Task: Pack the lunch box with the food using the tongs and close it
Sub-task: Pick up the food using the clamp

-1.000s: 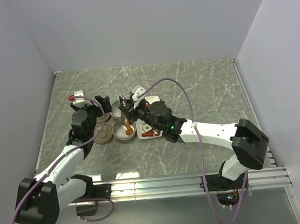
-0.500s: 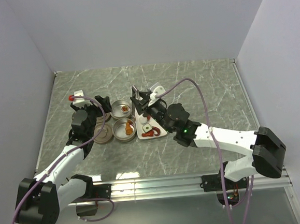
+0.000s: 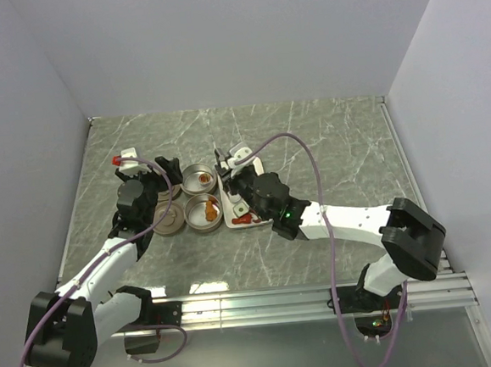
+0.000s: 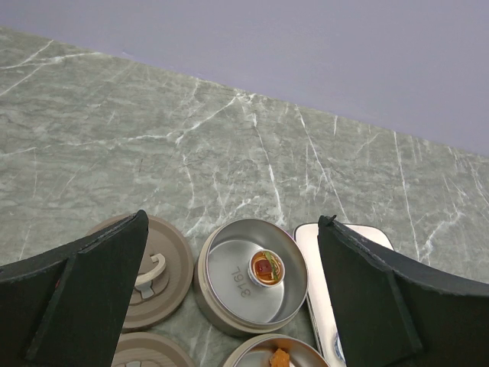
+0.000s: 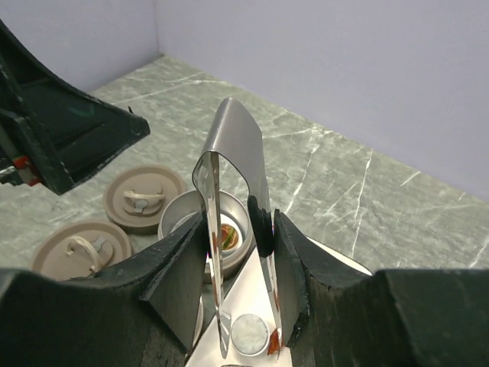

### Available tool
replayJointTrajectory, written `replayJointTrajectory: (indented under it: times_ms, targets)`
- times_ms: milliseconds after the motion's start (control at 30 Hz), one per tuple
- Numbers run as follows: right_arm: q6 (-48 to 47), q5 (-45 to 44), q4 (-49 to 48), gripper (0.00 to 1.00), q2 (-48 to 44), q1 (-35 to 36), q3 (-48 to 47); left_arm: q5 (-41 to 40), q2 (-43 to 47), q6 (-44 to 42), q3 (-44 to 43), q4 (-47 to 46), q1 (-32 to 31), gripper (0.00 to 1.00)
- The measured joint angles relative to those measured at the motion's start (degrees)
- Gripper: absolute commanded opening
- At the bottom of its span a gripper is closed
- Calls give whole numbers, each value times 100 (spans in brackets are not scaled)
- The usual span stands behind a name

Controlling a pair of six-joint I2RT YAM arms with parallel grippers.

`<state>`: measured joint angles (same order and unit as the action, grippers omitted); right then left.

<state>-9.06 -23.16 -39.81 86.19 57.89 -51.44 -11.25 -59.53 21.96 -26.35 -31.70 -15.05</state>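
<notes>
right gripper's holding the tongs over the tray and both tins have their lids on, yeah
Not quite: the lids are off. The left wrist view shows the far lid and near lid lying beside the open far tin and near tin. The right gripper does hold the tongs over the tray.

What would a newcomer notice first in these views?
The shiny tongs stand out, pinched in the right hand with their tips down at a white slice on the white tray. Next come two open tins left of the tray, each with some food inside. Their lids lie beside them, near the wide-open left hand.
</notes>
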Motion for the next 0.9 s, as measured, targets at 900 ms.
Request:
replayJointTrajectory:
  times_ms: [900]
  targets:
    - [330, 223, 195, 47, 299, -280, -210, 0, -37, 0, 0, -2, 0, 99]
